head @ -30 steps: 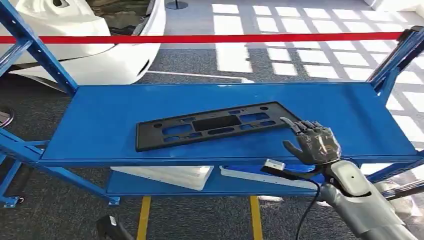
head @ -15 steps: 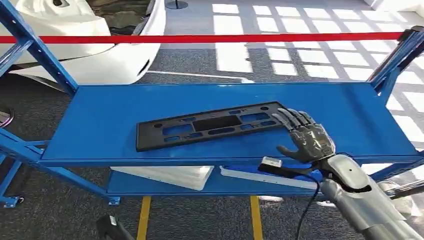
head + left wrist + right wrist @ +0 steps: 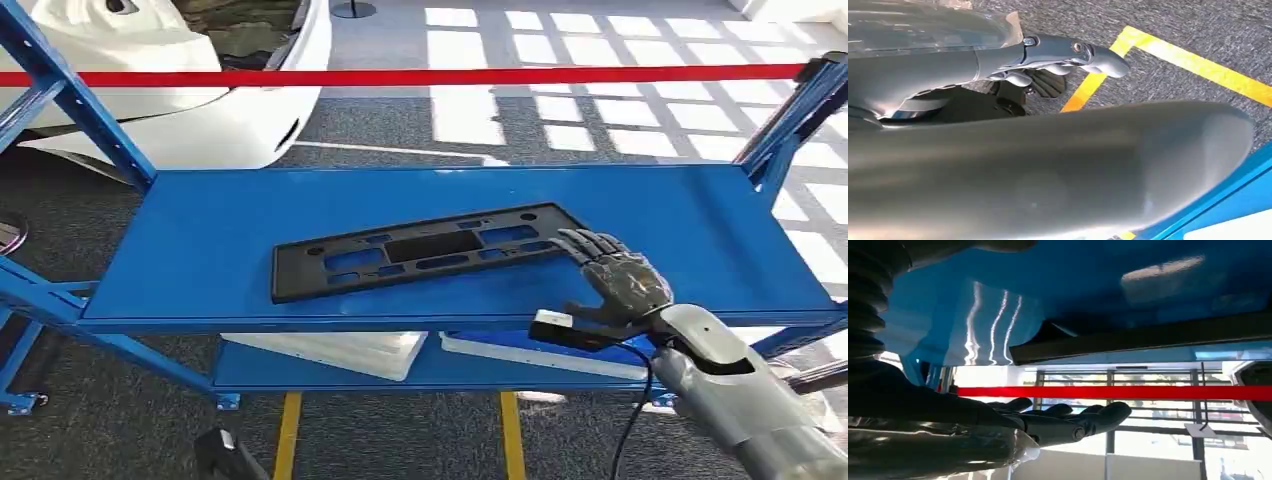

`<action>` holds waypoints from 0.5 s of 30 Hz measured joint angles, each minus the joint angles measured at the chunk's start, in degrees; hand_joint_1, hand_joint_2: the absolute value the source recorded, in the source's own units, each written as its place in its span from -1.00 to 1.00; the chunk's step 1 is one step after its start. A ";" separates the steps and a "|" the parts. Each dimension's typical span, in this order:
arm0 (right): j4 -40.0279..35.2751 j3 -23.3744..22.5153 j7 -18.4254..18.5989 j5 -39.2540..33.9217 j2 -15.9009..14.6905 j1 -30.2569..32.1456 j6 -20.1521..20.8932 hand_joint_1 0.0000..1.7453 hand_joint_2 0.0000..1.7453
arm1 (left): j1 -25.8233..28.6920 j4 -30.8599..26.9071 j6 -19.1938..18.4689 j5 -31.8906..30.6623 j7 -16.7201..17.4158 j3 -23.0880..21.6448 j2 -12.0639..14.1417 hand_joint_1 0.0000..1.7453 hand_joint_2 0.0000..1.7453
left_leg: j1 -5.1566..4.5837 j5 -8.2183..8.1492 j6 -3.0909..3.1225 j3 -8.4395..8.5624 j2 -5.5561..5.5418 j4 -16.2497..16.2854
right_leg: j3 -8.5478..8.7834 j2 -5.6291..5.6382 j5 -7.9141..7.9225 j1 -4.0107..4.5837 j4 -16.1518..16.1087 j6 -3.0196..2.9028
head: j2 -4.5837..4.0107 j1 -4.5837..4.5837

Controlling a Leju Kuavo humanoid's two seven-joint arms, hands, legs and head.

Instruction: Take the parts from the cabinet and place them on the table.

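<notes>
Nothing looks delivered yet: the black plate [image 3: 425, 250] lies flat on the blue shelf [image 3: 200, 230] mid-frame, the right hand [image 3: 615, 275] spread empty at its right end (contact unclear), so grasping, lifting and carrying remain.

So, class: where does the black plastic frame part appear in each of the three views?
Head view: black frame part lies on the blue shelf, right hand at its right end.
Left wrist view: not in it.
Right wrist view: its dark edge against the shelf.
Shared landmark: red barrier tape.
</notes>
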 joint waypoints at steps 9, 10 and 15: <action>4.38 2.43 1.29 2.76 1.36 -2.44 -3.57 -1.00 1.00 | -0.09 0.00 -0.22 0.00 0.52 -0.85 0.00 -1.00 -1.00 | 0.01 0.00 0.00 -0.02 0.00 0.00 | -0.02 0.00 0.00 0.00 0.01 0.00 | 0.00 0.00; 5.09 2.86 1.59 3.42 1.72 -2.77 -4.52 -1.00 1.00 | -0.11 0.00 -0.24 -0.02 0.57 -0.87 0.00 -1.00 -1.00 | 0.01 0.00 0.00 -0.02 0.00 0.00 | -0.02 0.01 0.00 0.00 0.01 0.00 | 0.00 0.00; 6.83 3.94 2.51 4.94 3.11 -3.81 -7.06 -1.00 1.00 | -0.35 0.00 -0.59 -0.02 0.68 -1.05 0.00 -1.00 -1.00 | 0.01 0.00 0.00 -0.01 0.00 0.00 | -0.02 -0.01 0.00 0.00 0.01 0.00 | 0.00 0.00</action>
